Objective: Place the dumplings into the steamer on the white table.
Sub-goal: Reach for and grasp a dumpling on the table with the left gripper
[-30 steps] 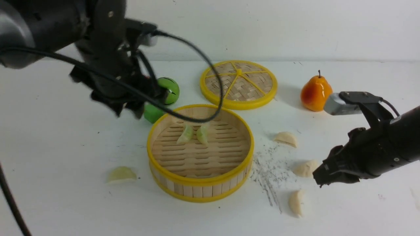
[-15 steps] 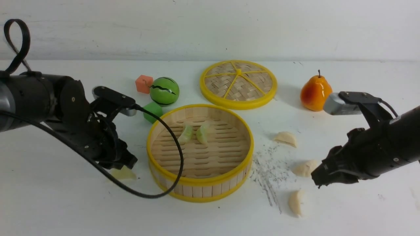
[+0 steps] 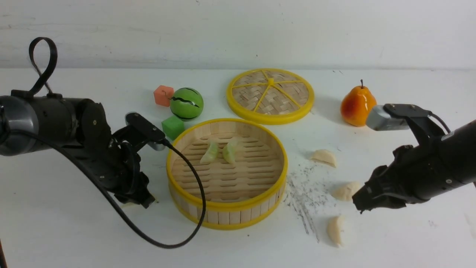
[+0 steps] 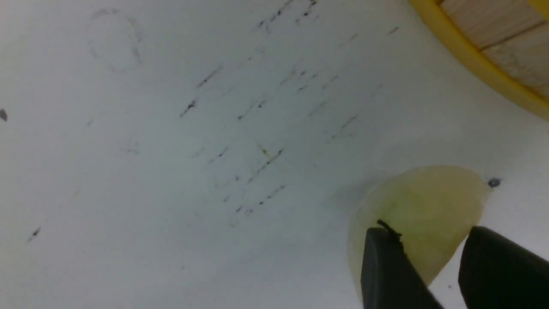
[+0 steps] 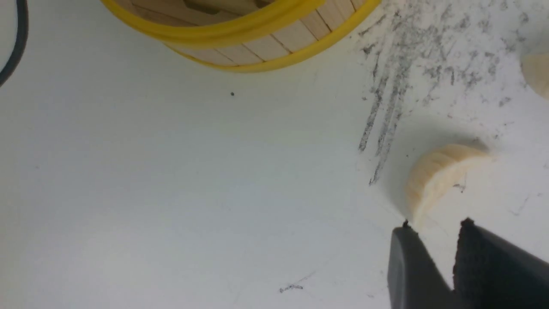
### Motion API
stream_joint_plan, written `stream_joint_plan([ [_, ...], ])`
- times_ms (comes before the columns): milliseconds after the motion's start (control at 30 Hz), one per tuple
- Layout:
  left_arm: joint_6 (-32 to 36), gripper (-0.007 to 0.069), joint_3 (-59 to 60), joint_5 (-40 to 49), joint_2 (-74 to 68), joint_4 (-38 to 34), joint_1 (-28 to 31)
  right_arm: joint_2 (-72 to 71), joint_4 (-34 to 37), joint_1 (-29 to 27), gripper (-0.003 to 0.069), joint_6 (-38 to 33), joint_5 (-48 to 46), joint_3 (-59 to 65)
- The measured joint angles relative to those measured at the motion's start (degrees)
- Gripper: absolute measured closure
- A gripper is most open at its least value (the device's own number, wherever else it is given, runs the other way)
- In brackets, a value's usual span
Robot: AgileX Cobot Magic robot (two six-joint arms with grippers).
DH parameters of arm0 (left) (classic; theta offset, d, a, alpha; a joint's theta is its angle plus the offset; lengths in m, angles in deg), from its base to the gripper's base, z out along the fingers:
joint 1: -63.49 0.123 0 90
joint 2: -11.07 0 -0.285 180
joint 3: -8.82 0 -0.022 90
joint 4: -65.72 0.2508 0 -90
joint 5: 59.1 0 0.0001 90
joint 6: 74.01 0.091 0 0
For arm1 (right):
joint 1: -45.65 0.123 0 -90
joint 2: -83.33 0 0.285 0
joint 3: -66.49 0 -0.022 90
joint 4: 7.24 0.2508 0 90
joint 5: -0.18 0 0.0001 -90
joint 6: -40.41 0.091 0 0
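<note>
The steamer [image 3: 227, 214] stands mid-table with two green dumplings [image 3: 219, 152] on its slatted floor. Left of it, my left gripper [image 3: 143, 199] is down at the white table [image 3: 74, 238]. It almost hides a third green dumpling in the front view. The left wrist view shows that dumpling [image 4: 422, 201] lying partly between the open jaws of the left gripper [image 4: 433, 240]; a gap remains at one finger. Three cream dumplings lie right of the steamer [image 3: 324, 157] [image 3: 346, 191] [image 3: 335, 230]. My right gripper [image 3: 362, 203] hovers open and empty just short of the middle one [image 5: 441, 176].
A woven yellow-rimmed lid [image 3: 270, 95] lies behind the steamer. An orange cube [image 3: 163, 95], a green ball [image 3: 186, 103] and a green cube [image 3: 173, 127] sit at the back left, a pear [image 3: 357, 105] at the back right. Dark scratch marks [image 3: 306, 193] lie beside the steamer.
My left arm has swung from above the steamer's far left down to the table over the green dumpling, and its jaws have narrowed. The right arm has not moved.
</note>
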Motion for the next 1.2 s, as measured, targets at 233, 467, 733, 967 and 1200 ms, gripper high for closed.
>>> stream_joint_plan([
  [233,-13.82,0.0464,-0.09,-0.74,-0.17,-0.65,0.0,0.0,0.03,0.0,0.0485,0.0,0.0,0.0],
  [467,-29.5,0.0464,-0.5,-1.1,-0.28,-0.95,0.0,0.0,0.03,0.0,0.048,0.0,0.0,0.0],
  [733,-29.4,0.0365,-3.77,3.79,-1.73,-1.02,0.0,0.0,0.33,0.0,0.0477,-0.17,0.25,0.0],
  [967,-26.95,0.0273,-4.76,5.03,-2.2,-1.14,0.0,0.0,0.46,0.0,0.047,-0.21,0.4,0.0],
  [1200,-24.93,0.0375,-4.94,4.14,-3.91,-1.2,0.0,0.0,0.7,0.0,0.0469,-0.21,0.34,0.0],
])
